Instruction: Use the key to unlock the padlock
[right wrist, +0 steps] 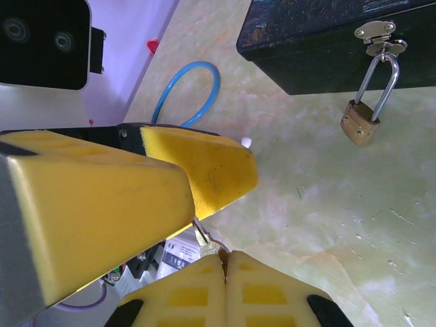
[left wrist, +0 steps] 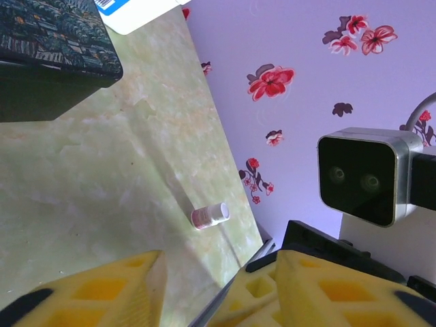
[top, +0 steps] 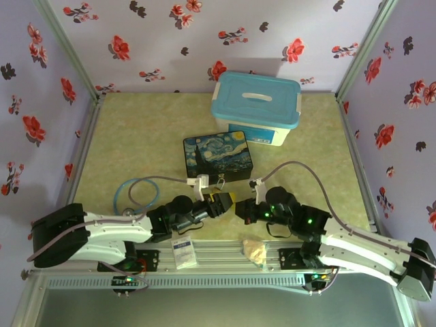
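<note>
Left claw (top: 220,204) and right claw (top: 243,210) face, near tin (top: 218,158).

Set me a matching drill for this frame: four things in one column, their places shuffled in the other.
Things:
1. padlock
2. key
3. bottle
4. box

Places:
A. pinched in the shut right tool
B. at the back of the table, behind the tin
C. hanging from the tin's clasp
D. on the table close to the wall

Pairs: 1-C, 2-A, 3-D, 4-B
</note>
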Motion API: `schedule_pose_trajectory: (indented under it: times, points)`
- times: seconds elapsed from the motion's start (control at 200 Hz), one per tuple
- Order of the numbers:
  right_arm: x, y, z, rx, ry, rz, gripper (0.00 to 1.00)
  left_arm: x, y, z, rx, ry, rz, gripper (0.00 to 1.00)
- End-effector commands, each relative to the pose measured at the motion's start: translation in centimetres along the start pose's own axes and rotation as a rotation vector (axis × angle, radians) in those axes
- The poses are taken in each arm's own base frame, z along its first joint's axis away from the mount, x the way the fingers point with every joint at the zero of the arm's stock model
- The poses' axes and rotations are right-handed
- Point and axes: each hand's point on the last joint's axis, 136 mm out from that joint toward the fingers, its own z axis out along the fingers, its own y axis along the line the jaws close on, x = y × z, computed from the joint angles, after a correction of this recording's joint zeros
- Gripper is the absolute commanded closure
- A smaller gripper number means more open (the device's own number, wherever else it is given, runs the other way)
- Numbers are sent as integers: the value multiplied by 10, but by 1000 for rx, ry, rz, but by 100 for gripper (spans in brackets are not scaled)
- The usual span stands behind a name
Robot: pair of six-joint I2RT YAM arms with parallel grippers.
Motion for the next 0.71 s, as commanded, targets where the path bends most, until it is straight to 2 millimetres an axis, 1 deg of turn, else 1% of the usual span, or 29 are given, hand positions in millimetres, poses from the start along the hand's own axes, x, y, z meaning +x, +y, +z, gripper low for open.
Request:
schedule_pose_trajectory:
  times: [0.0,0.125,0.225,0.285,0.375,0.39,0.405,0.42,0.435,0.44,0.45,0.465,0.48,0.505,0.515,0.525,0.535,0.57,0.58,0.64,0.7]
  points:
    - [-3,2,1,-19,-19,23,100,-9,-15,-2,22,-23,12,62]
    - [-4,2,2,-22,-30,28,100,-8,-13,-2,9,-10,23,82]
    - [-6,3,2,-23,-41,35,100,-2,-6,-1,-48,28,40,91]
    - [-7,1,2,-17,-44,36,100,-2,-9,-1,-48,37,52,100]
    - [-8,-1,1,-11,-56,46,100,-5,-11,-2,-33,23,46,100]
    - [-8,-1,1,-11,-58,49,96,-5,-11,-3,-32,21,46,100]
    - [-9,-1,1,-13,-63,53,88,-6,-12,-3,-29,17,45,100]
    - [-10,-1,0,-14,-69,60,75,-7,-13,-3,-25,14,44,100]
    - [-10,-2,0,-13,-75,68,60,-8,-13,-4,-24,7,42,100]
    - [-11,-2,-1,-15,-79,70,57,-9,-14,-4,-23,5,42,100]
    - [-11,-1,-1,-18,-85,74,46,-10,-14,-5,-22,1,41,100]
    - [-12,-2,-1,-21,-93,82,37,-11,-14,-6,-19,-6,38,100]
    - [-13,-1,-2,-32,-105,91,31,-13,-15,-7,-15,-17,32,100]
    - [-15,0,-3,-55,-128,107,25,-16,-16,-9,-3,-39,20,100]
    - [-18,4,-3,-78,-146,112,23,-18,-16,-10,2,-47,15,100]
    - [-17,2,-4,-83,-151,121,20,-19,-17,-10,9,-56,10,100]
    - [-20,6,-4,-105,-168,128,18,-21,-18,-11,16,-65,5,100]
    - [-25,9,-7,-157,-214,157,4,-26,-20,-14,40,-95,-13,100]
    - [-27,10,-8,-173,-229,163,1,-28,-21,-15,46,-102,-17,100]
    - [-31,16,-12,-229,-268,174,1,-36,-26,-17,72,-129,-36,100]
    - [-33,21,-15,-248,-272,165,1,-39,-32,-16,76,-129,-24,100]
